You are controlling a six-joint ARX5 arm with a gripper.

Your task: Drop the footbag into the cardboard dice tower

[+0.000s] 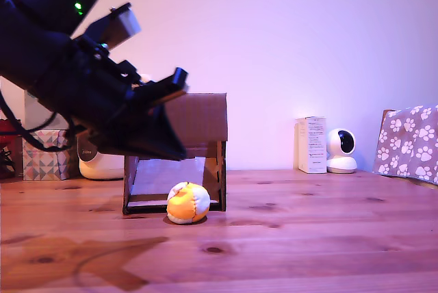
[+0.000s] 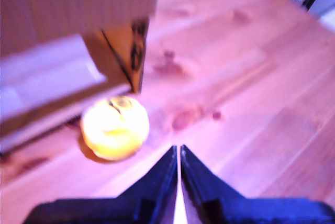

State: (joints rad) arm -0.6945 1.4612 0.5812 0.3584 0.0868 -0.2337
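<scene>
The orange and white footbag (image 1: 187, 202) lies on the wooden table just in front of the cardboard dice tower (image 1: 198, 118), at the open lower front with its pale ramp (image 1: 166, 176). In the wrist view the footbag (image 2: 114, 127) glows yellow beside the tower's corner (image 2: 125, 51). My gripper (image 1: 179, 153) hangs above and to the exterior view's left of the footbag, in front of the tower's upper panel. Its dark fingers (image 2: 167, 174) are pressed together with nothing between them, tips close to the footbag but apart from it.
A white kettle (image 1: 101, 165) and a patterned tissue box (image 1: 46, 159) stand behind at the exterior view's left. A white carton (image 1: 312, 144), a small white camera (image 1: 341, 150) and a paw-print box (image 1: 409, 144) stand at the right. The table (image 1: 308, 238) extends toward the front.
</scene>
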